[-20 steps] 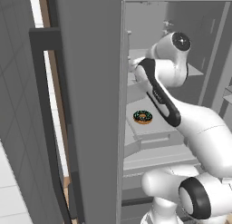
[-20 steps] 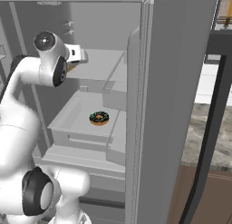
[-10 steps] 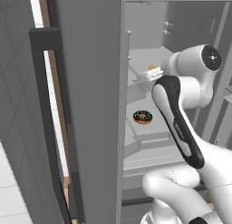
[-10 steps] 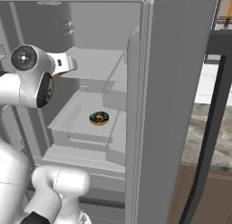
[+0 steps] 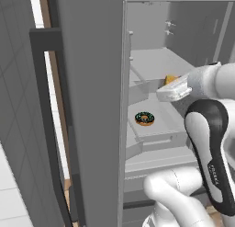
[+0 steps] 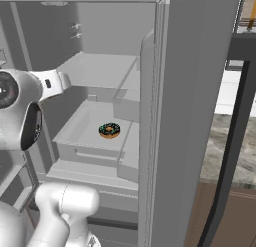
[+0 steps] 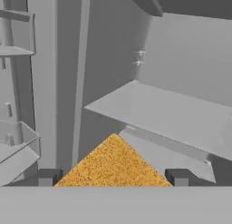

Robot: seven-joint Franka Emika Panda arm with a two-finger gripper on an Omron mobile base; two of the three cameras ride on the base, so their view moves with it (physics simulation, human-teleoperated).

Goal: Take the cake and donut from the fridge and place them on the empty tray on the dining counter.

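The fridge (image 5: 151,60) stands open in front of me. Between my two dark fingertips (image 7: 47,177) sits the yellow-orange spongy cake (image 7: 113,164), filling the whole gap, so my gripper (image 7: 113,177) is shut on it. From the left base the cake (image 5: 170,78) peeks out just above my white hand, level with the upper shelf. The chocolate donut (image 5: 145,118) lies on the lower pale shelf, below and left of my hand; from the right base the donut (image 6: 109,130) rests in the same drawer-like shelf. The tray is out of view.
The left fridge door (image 5: 87,106) with its dark handle (image 5: 46,111) stands close on my left. The right door (image 6: 190,116) and its handle (image 6: 240,121) stand on my right. A grey marbled counter top (image 6: 227,146) shows beyond that door.
My arm has drawn back from deep in the fridge toward the right and front, and the cake has come along with the hand. The donut has stayed put.
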